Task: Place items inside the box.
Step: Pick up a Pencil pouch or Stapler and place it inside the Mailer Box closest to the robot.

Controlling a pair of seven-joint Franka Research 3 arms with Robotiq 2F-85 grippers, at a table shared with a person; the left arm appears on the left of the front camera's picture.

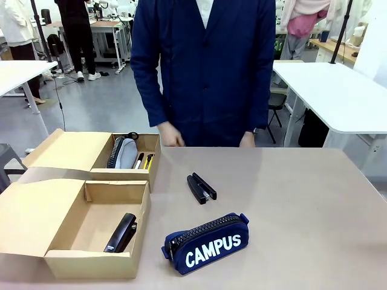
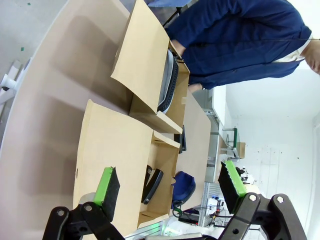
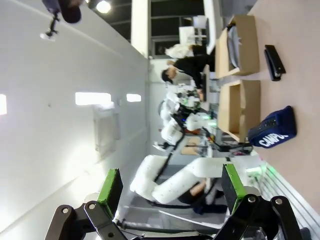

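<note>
Standing at the pick step: my left gripper (image 2: 169, 182) and right gripper (image 3: 171, 184) both spread wide, empty. On table (image 1: 302, 211): pencil case (image 1: 205, 243), lower centre; stapler (image 1: 201, 188), mid-frame. The box (image 1: 91, 266), lower left. Next, I judge: grasp the case.

Black-linked left tool (image 2: 170, 182) and right tool (image 3: 171, 184), green pads (image 2: 107, 186) (pale pivot screws (image 2: 60, 212) at the joints)

Stapler (image 1: 121, 232) in near box (image 1: 91, 264); pencil case (image 1: 207, 243) to its right; second stapler (image 1: 201, 188) behind case.
</note>
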